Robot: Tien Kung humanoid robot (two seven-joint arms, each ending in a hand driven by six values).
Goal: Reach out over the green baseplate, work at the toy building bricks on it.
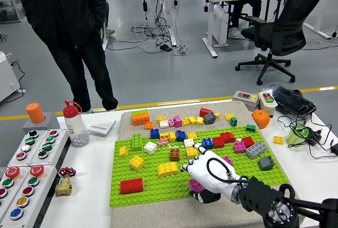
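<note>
The flat green studded baseplate (158,186) lies on the white table (95,196), strewn with small plastic toy bricks. Over its near-right part, the robot's white right hand (203,172) hovers open, index finger out toward a yellow square brick (191,152). No writing is legible.

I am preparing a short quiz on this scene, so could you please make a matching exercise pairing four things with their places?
Things:
1. large red rectangular brick
2. grey sloped brick
3. orange stacked brick
4. robot's white right hand

Places:
A. off the green baseplate, beyond its far left corner
B. near left part of the baseplate
C. over the baseplate's middle
D. right part of the baseplate

Pairs: 1-B, 2-D, 3-A, 4-C
</note>
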